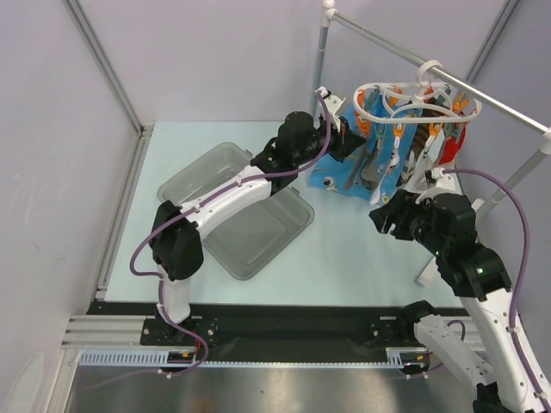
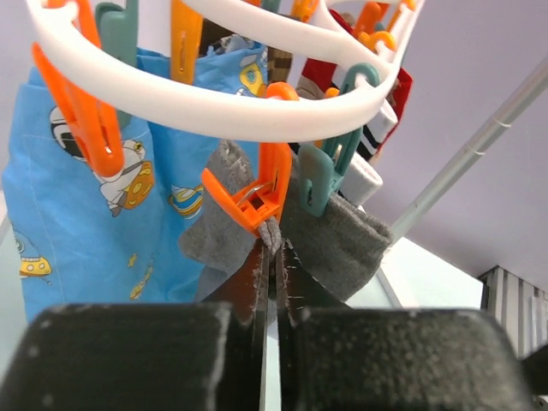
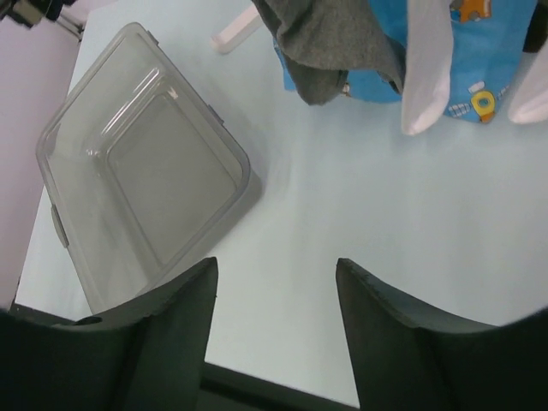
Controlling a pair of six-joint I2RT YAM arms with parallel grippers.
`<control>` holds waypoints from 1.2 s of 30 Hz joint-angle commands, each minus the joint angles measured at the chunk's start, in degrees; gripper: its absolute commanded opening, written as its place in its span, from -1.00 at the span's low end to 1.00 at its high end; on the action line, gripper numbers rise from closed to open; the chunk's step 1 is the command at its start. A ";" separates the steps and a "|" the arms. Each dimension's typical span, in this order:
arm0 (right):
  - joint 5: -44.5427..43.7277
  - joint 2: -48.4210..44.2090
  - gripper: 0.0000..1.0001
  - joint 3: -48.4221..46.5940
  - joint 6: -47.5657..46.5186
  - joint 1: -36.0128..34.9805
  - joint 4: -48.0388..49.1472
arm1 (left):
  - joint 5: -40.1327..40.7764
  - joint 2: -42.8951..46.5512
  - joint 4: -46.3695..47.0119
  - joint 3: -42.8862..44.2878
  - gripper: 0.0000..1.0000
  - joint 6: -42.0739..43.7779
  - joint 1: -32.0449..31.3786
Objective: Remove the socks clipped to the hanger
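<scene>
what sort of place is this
Probably a robotics lab test cell: plain lilac panel walls in metal framing, two white robot arms bolted to a pale blue table, and a white plastic ring hanger of socks on a silver metal rail.

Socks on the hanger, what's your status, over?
Left end effector shut on grey sock, just under its orange clip. Right end effector open, empty, over the table. Sock not off hanger yet. Blue cloth hangs alongside.
</scene>
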State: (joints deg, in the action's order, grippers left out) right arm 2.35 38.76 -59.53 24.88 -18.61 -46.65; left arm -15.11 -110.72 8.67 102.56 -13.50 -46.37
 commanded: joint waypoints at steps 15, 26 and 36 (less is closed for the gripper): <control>-31.25 15.19 0.24 11.89 -13.36 -16.46 50.86 | -12.04 3.84 -7.43 7.20 -1.00 -12.16 -0.13; -32.07 13.81 -1.00 16.98 -15.39 -16.55 56.40 | -12.22 2.00 -13.31 10.90 -0.72 -16.56 -0.12; -28.46 13.70 -1.00 16.64 -14.16 -16.55 55.53 | -0.63 2.17 -19.38 15.47 0.36 -19.28 -0.04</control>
State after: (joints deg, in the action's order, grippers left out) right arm -27.09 52.25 -41.78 10.15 -34.83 5.82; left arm -20.56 -109.71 -8.56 114.37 -30.59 -46.37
